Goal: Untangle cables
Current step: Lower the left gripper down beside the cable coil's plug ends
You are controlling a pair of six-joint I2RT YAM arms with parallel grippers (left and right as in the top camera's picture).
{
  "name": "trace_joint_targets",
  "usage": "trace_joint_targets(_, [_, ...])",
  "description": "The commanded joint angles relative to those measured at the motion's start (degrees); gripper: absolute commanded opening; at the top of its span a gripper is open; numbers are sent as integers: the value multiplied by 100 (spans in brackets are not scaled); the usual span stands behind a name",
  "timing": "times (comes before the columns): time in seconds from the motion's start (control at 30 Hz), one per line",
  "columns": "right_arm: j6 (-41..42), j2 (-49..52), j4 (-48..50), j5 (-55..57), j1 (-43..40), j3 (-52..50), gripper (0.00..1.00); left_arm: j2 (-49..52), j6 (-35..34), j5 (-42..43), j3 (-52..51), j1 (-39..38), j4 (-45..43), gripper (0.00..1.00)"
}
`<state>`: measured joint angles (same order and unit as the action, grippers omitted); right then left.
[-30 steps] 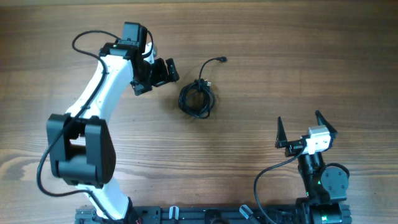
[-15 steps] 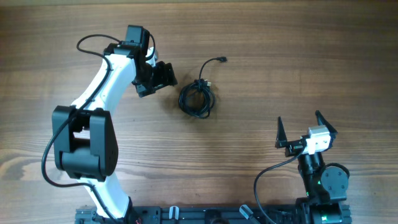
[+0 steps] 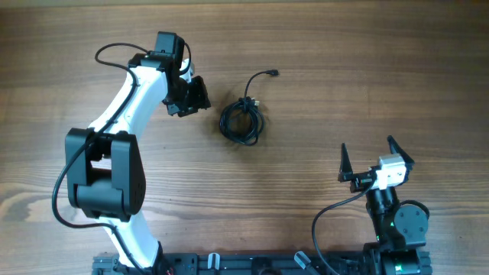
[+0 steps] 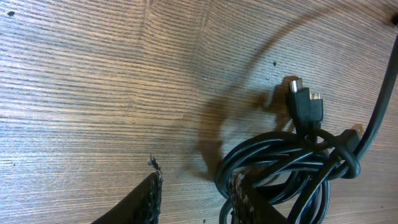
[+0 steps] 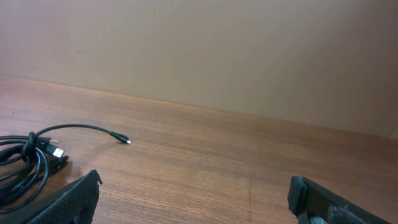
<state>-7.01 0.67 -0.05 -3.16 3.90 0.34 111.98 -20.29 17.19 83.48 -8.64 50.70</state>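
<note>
Overhead view of a wooden table [image 3: 359, 61]. At far left, the left gripper [image 3: 200, 95] hangs just beside the cables [image 3: 242, 122], not touching them. Its claw is part-way spread; the wrist camera shows bare wood between the fingertips [image 4: 149, 199], pinching nothing. In the middle, the thin black cables lie in a tight knotted coil, with one loose end and its small plug [image 3: 273, 73] trailing toward the top of the view. At near right, well apart from the coil, the right gripper [image 3: 367, 147] rests with its claw fully spread and empty. The step appears to be the approach for a first grasp; next, the left claw would need to reach a strand at the coil's edge and pinch it.
</note>
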Motion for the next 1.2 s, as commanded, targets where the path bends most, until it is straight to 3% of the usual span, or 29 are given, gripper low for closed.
trace_joint_targets(0.0, [-48, -39, 11, 15, 26, -4, 100, 81, 9, -31, 72, -44, -11, 38])
trace_joint_targets(0.23, [-48, -39, 11, 15, 26, -4, 100, 83, 9, -33, 72, -243, 28, 33])
trace_joint_targets(0.53, [-48, -39, 11, 15, 26, -4, 100, 83, 7, -35, 72, -501, 20, 4])
trace_joint_targets(0.93, [-48, -39, 11, 15, 26, -4, 100, 83, -280, -42, 72, -540, 2, 4])
trace_joint_targets(1.17, [-48, -39, 11, 15, 26, -4, 100, 85, -920, -811, 72, -540, -37, 4])
